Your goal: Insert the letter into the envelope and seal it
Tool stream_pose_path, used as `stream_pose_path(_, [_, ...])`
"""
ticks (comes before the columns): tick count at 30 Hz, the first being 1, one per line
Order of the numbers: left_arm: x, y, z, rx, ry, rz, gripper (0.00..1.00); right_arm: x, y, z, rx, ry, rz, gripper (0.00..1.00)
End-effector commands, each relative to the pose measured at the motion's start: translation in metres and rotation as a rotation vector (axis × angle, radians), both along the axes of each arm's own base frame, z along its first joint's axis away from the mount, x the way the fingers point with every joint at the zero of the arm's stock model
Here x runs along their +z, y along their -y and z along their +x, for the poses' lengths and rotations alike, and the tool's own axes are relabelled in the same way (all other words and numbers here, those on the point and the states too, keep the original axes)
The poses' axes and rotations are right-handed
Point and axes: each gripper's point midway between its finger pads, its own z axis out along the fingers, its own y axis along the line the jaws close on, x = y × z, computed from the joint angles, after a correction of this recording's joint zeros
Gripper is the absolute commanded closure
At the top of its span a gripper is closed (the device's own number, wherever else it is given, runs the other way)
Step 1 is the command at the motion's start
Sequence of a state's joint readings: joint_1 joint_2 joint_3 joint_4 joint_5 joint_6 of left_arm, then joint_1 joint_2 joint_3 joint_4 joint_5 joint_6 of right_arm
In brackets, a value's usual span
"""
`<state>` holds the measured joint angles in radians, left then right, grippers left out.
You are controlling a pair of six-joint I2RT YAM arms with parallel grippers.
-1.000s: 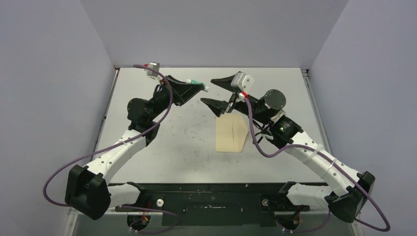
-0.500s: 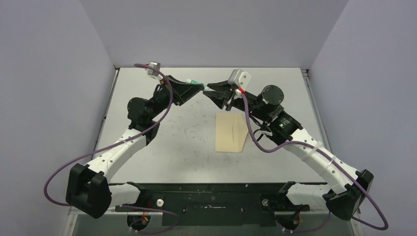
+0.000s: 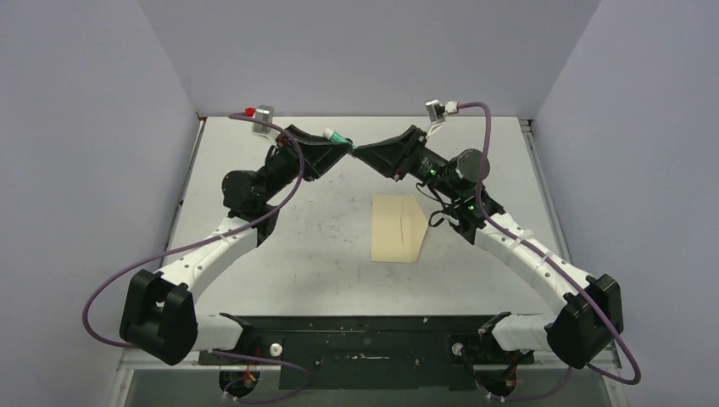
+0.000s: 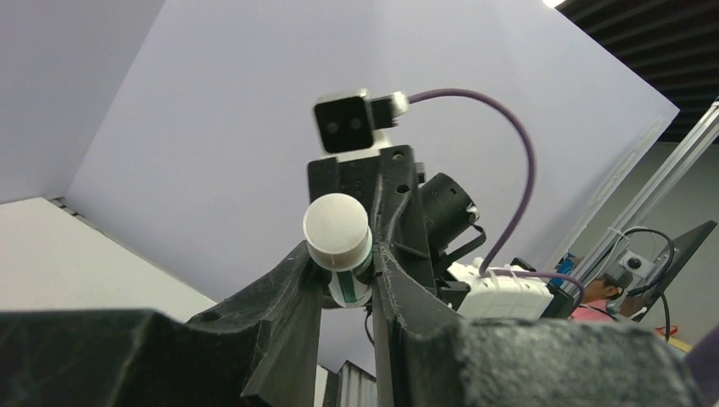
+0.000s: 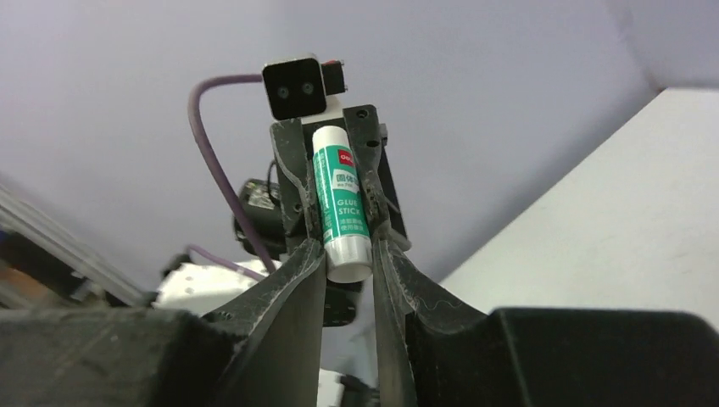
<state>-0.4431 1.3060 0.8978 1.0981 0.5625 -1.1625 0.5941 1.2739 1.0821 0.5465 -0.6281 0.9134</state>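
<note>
Tan envelope: the plain pale tan paper envelope lies flat on the grey table, right of centre, near the right arm. It is well apart from both grippers and nothing touches it.
Letter: the brownish bordered sheet is not visible anywhere. It is probably already inside the envelope, though the top view is too coarse to confirm this or to show how the flap lies.
Progress: insertion is judged done and sealing not yet done. Glue has yet to reach the flap, which must then be pressed down.
Glue stick: a white-and-green cylindrical glue stick is held in the air over the far part of the table, where the two arms meet.
Left gripper: the black two-finger left gripper is pinching one end of the glue stick.
Right gripper: the black right gripper is clamped on the other, white end, likely in order to pull the cap off.
Writing: "GLUE STICK" reads in white on the green label. The small red logo and the characters below it are too small to read.
</note>
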Motion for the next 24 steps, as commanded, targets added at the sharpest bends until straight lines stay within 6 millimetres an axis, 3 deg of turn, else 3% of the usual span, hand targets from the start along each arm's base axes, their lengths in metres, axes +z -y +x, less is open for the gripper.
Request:
stream_pose_path(1, [0.049,-0.013,-0.019,0.034,0.245,-0.093,1.0,0.028,0.007,-0.01,0.141,-0.381,0.334,0.95])
stream_pose_path(5, [0.049,-0.013,-0.018,0.024,0.244,-0.098,1.0,0.037,0.02,-0.009,0.146,-0.478,0.457,0.95])
stream_pose_path(9, [0.049,-0.015,-0.019,0.026,0.218,-0.105,1.0,0.042,0.03,-0.012,0.122,-0.404,0.496,0.91])
stream_pose_path(10, [0.048,-0.015,-0.019,0.025,0.209,-0.102,1.0,0.039,0.031,-0.013,0.093,-0.349,0.472,0.77])
stream_pose_path(12, [0.046,-0.015,-0.02,0.022,0.198,-0.096,1.0,0.029,0.03,-0.012,0.009,-0.204,0.361,0.36])
stream_pose_path(13, [0.044,-0.015,-0.02,0.021,0.191,-0.092,1.0,0.024,0.029,-0.012,-0.039,-0.099,0.283,0.23])
stream_pose_path(15, [0.041,-0.014,-0.02,0.015,0.171,-0.083,1.0,0.013,0.026,-0.007,-0.13,0.058,0.117,0.12])
stream_pose_path(17, [0.038,-0.013,-0.02,0.005,0.148,-0.07,1.0,0.004,0.025,-0.002,-0.191,0.198,-0.047,0.1])
stream_pose_path(21, [0.032,-0.009,-0.019,-0.019,0.088,-0.041,1.0,0.024,0.022,-0.007,-0.221,0.4,-0.145,0.16])
stream_pose_path(24, [0.029,-0.008,-0.02,-0.033,0.059,-0.037,1.0,0.025,0.014,-0.012,-0.231,0.531,-0.251,0.21])
